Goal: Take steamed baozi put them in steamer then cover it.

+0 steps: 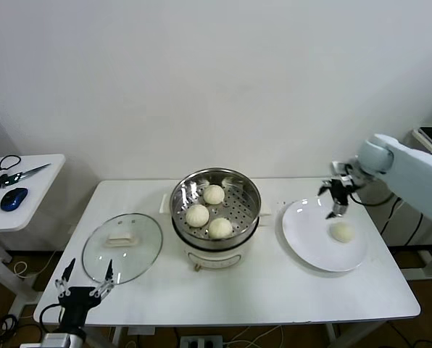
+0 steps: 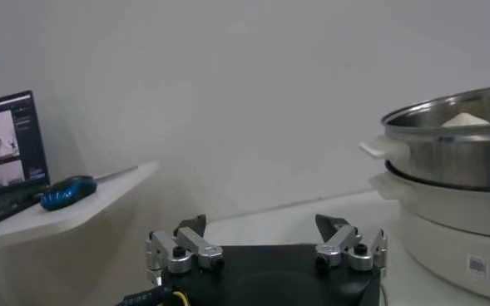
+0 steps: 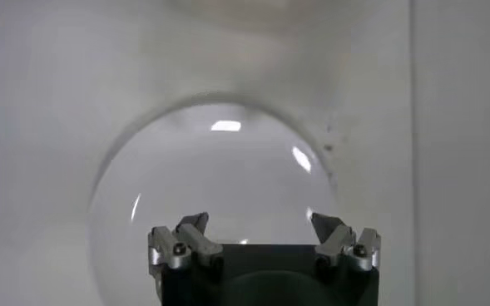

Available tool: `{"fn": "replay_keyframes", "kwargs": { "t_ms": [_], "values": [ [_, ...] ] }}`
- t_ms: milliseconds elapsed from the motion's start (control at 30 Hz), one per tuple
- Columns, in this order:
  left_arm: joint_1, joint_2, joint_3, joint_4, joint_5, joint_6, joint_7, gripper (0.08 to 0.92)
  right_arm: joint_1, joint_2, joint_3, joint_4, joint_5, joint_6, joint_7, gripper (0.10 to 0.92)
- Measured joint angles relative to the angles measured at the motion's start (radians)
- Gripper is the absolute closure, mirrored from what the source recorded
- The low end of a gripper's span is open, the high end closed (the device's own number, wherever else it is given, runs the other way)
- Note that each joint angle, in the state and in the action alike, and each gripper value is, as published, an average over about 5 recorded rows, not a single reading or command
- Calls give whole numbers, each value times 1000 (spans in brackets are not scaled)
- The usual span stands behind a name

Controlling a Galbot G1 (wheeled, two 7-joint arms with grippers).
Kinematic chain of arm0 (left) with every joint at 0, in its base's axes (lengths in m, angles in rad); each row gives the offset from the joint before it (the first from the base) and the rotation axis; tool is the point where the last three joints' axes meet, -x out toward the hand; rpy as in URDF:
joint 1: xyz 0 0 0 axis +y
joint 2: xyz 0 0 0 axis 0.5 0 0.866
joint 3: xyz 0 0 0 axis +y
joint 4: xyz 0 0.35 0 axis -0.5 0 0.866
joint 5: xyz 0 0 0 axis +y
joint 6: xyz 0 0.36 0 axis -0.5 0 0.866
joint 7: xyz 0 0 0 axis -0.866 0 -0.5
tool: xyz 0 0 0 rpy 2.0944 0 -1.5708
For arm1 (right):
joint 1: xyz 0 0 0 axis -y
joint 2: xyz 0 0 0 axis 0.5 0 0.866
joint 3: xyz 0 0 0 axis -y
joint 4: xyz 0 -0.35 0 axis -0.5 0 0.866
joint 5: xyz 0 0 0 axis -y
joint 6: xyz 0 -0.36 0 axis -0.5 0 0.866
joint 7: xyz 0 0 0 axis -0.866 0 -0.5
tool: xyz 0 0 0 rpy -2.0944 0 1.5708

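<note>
Steel steamer point(image 1: 216, 206) holds three baozi point(image 1: 214, 194); right gripper point(image 1: 337, 205) fingers spread above plate point(image 1: 303, 235); left gripper point(image 1: 82, 290) fingers spread.

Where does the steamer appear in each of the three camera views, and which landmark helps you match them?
Head view: the steamer stands mid-table, holding three baozi, between the glass lid and the white plate.
Left wrist view: at the picture's right edge, its steel basket above the white base.
Right wrist view: not in it; only the plate shows.
Shared landmark: the white table.
</note>
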Motion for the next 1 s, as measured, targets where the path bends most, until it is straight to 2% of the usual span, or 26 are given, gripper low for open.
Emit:
{"fn": "replay_keyframes", "kwargs": {
  "t_ms": [500,1000],
  "values": [
    [-13,-1,2,26,9,4,0,177,-216,94,309,-282,-269,112,-36,203],
    [-20,-2,0,36,16,10,-2,177,-251,225,410,-482,-419,193,-62,203]
  ]
}}
